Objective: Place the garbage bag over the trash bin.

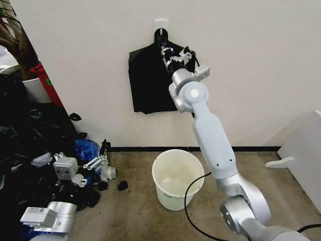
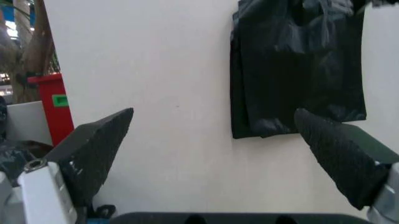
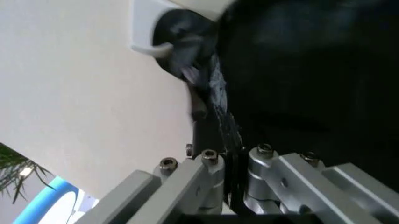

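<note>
The right tool (image 1: 168, 51), top middle, pinches the garbage bag (image 1: 148, 83) near its hook. It should pull off gently. The left tool (image 2: 218, 154) waits wide open, lower left, beside the trash bin (image 1: 176, 178).

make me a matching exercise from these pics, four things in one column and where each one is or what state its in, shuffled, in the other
Things:
1. garbage bag
2. trash bin
3. right gripper
4. left gripper

Places or states:
A. low on the robot's left, fingers spread apart, holding nothing
B. standing on the floor by the wall, no liner in it
C. hanging flat against the wall from a white hook
D. raised to the wall, closed on the bag's upper part

Pairs: 1-C, 2-B, 3-D, 4-A
</note>
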Available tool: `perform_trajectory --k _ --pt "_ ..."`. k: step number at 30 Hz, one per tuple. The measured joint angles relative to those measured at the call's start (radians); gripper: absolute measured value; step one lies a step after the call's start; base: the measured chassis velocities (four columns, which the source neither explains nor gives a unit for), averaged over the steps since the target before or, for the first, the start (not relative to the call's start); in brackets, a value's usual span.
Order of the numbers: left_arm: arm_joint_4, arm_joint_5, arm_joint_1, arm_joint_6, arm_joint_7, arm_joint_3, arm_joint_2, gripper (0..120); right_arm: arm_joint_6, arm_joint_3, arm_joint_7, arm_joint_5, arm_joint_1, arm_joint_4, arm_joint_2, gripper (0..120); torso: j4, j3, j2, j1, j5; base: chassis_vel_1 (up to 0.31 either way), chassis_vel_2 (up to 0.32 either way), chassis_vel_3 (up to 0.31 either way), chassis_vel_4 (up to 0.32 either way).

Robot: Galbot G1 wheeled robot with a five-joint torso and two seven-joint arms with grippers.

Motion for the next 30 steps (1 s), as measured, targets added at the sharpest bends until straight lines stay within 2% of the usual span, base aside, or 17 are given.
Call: perform_trajectory --k 10,30 --pt "0.001 0.001 -0.006 -0.003 0.003 0.009 -0.001 100 -0.002 -0.018 0.007 0.000 -0.149 0.102 -0.046 0 -0.0002 0.000 0.000 0.000 0.0001 0.000 0.000 0.000 0.000" --pt "0.001 0.003 -0.005 -0.006 0.006 0.010 -0.004 100 -0.004 -0.034 0.005 -0.015 -0.296 0.208 -0.075 0 0.0000 0.000 0.000 0.000 -0.0001 0.000 0.000 0.000 0.000"
